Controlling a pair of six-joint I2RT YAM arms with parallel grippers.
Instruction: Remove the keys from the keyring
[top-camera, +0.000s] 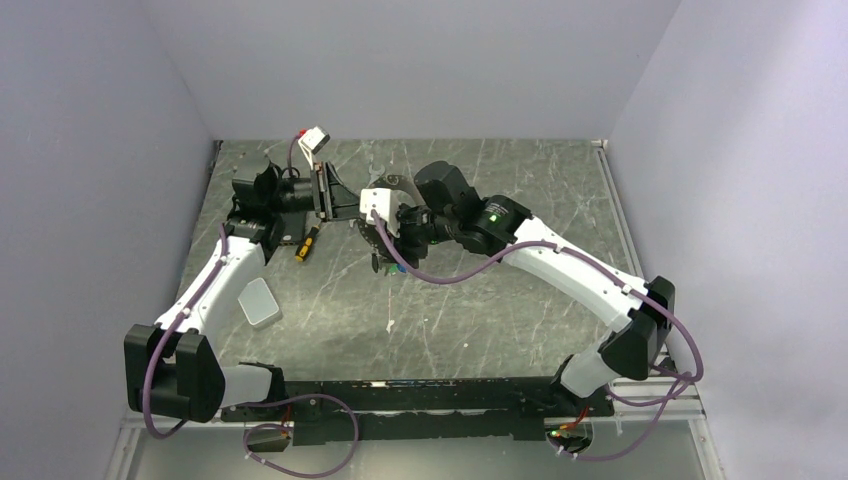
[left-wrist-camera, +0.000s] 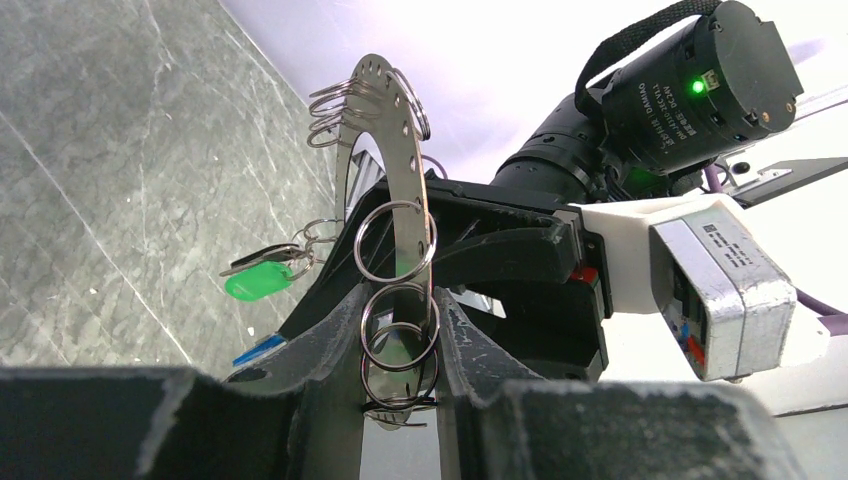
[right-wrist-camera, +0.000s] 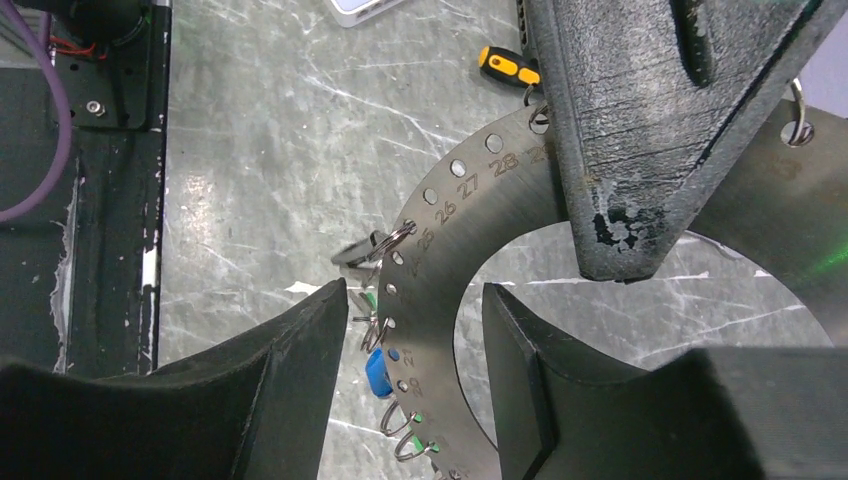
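- The keyring (right-wrist-camera: 470, 215) is being held off the counter (top-camera: 480, 310), toward the far edge and a little left of its middle.
- One stretch of its flat band is being pinched between the fingers of the left gripper (left-wrist-camera: 398, 295), which is clenched on it.
- Another stretch of the band is being straddled by the right gripper (right-wrist-camera: 415, 300); its jaws are standing apart, with a gap showing on each side, and nothing is being gripped.
- A green key (left-wrist-camera: 258, 283) and a blue key (left-wrist-camera: 258, 350) are being carried on small split rings threaded through holes in the band, just beside a right finger.
- A screwdriver (right-wrist-camera: 508, 66) is lying flat on the counter toward the far-left corner.
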